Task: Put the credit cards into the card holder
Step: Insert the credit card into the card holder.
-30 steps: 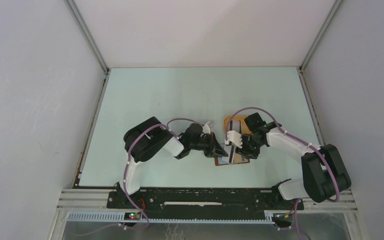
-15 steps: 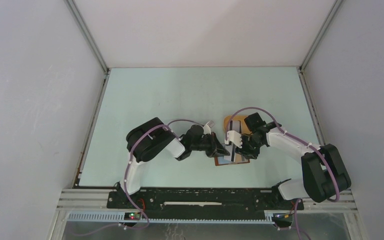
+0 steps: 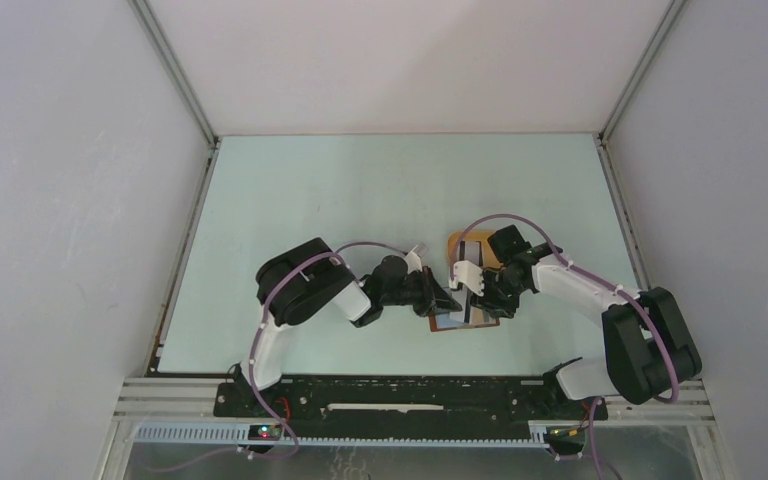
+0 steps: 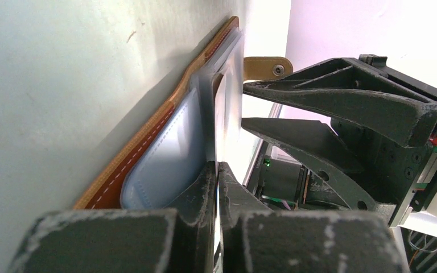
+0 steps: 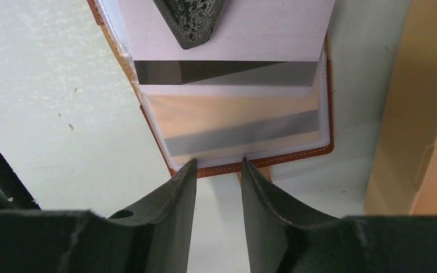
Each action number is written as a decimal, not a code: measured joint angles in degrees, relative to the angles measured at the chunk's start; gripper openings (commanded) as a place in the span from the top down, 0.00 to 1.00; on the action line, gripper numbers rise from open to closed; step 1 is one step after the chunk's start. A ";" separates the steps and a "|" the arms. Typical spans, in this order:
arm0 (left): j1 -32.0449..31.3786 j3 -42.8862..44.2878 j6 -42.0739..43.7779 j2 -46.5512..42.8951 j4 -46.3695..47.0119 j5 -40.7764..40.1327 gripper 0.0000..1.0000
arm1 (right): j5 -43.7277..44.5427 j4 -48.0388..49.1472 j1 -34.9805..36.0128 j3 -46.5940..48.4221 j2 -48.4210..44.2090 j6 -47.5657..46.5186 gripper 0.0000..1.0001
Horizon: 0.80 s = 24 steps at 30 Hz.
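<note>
- Holding a credit card (image 5: 262, 28): left gripper (image 4: 217, 168) is pinched tight on its edge, with the card standing at a shallow angle over the open card holder (image 5: 233, 116).
- The card holder lies flat on the tabletop (image 5: 62, 114), clear sleeves up, just beside the tan tray (image 5: 392, 102).
- Right gripper (image 5: 217, 165) is part open with nothing between its jaws. Its tips sit at the holder's stitched near edge, probably pinning it; contact not confirmable.
- Key relation: the card's long axis and dark stripe run parallel to the sleeve mouth. The pocket lies from the card toward the right gripper, so the push goes along the card's short axis, and the left arm does it.
- The leading edge looks at or just inside the mouth; depth unclear.
- A second stripe shows through the sleeve, either a seated card or a reflection; can't tell.
</note>
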 measured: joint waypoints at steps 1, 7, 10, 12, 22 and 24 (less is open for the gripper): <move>-0.11 0.00 -0.04 0.00 0.20 -0.20 0.94 | 0.07 0.00 0.04 0.00 0.00 0.00 0.57; -0.90 -0.04 -0.52 0.20 1.53 -2.34 0.95 | 0.17 0.00 0.11 0.00 0.00 0.15 0.56; -1.29 -0.61 -0.72 0.20 2.40 -3.78 0.95 | 0.20 -0.07 0.13 0.07 0.11 0.26 0.56; -1.55 -1.03 -1.05 0.20 3.04 -4.61 0.96 | 0.22 -0.11 0.15 0.13 0.20 0.26 0.57; -2.40 -3.82 -2.58 0.20 7.61 -8.20 0.98 | 0.33 -0.26 0.50 0.44 0.55 0.50 0.57; -2.62 -3.89 -2.89 0.20 7.89 -8.63 0.98 | 0.33 -0.35 0.52 0.61 0.76 0.66 0.57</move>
